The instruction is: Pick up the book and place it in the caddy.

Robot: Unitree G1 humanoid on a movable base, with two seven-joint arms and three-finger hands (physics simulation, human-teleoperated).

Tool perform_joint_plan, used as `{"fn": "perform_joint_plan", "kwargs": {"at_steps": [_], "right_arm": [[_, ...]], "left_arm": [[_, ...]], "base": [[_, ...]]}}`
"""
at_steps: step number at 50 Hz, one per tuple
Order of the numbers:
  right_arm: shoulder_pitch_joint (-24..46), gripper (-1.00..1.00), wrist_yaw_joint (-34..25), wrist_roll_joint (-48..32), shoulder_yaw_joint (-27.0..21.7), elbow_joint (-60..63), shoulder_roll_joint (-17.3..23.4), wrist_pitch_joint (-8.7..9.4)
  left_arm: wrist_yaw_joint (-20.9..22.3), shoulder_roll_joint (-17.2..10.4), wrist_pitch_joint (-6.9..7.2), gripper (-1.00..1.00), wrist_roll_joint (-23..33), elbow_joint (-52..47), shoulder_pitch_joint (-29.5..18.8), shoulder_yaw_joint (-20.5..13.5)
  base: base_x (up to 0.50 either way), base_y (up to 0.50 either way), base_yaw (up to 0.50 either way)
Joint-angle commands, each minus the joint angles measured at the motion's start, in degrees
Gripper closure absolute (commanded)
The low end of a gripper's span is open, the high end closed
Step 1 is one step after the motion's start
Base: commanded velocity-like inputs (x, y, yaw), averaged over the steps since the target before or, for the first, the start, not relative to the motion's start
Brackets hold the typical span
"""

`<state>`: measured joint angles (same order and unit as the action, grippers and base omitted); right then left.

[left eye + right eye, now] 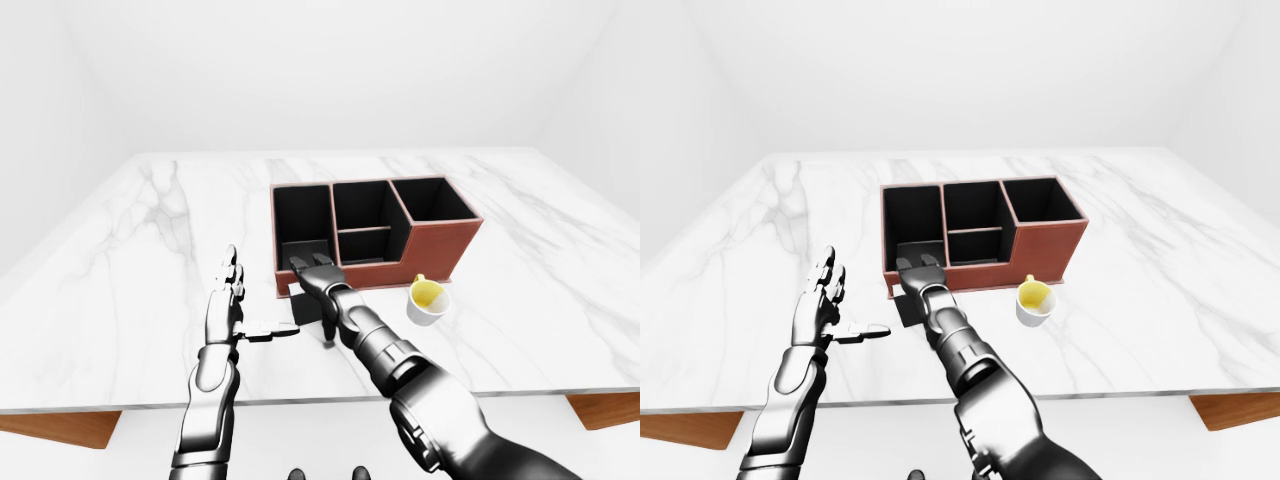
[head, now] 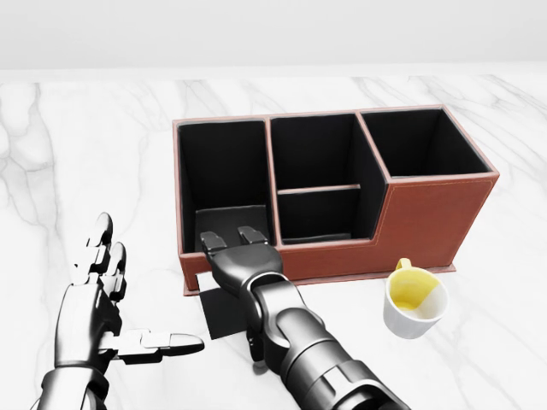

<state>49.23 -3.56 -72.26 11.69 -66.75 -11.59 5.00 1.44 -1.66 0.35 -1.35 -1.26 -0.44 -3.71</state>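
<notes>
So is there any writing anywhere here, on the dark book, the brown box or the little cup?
No text can be read in any view.
Book: plain black cover, no title showing; the right hand hides part of it.
Caddy: plain reddish-brown walls with light stitching, no label.
Cup: white outside, yellow inside, no print.
Marble table: only grey veining.

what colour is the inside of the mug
Yellow inside the mug, white outside; clearest in the head view.
</notes>
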Motion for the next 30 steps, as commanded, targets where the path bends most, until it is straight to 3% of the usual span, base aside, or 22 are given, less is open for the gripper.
{"fn": "perform_joint_plan", "kwargs": {"at_steps": [1, 30], "right_arm": [[1.24, -1.0, 1.79, 0.91, -0.24, -4.02, -0.08, 0.0], [3.94, -1.0, 1.5, -1.24, -0.09, -8.01, -0.13, 0.0]], "left_arm": [[-0.05, 0.01, -0.08, -1.0, -0.02, 0.36, -0.24, 0.05], [0.12, -0.08, 0.39, -1.0, -0.4, -0.18, -0.16, -0.14]], "base": [[0.0, 0.0, 0.0], [0.0, 0.0, 0.0]]}}
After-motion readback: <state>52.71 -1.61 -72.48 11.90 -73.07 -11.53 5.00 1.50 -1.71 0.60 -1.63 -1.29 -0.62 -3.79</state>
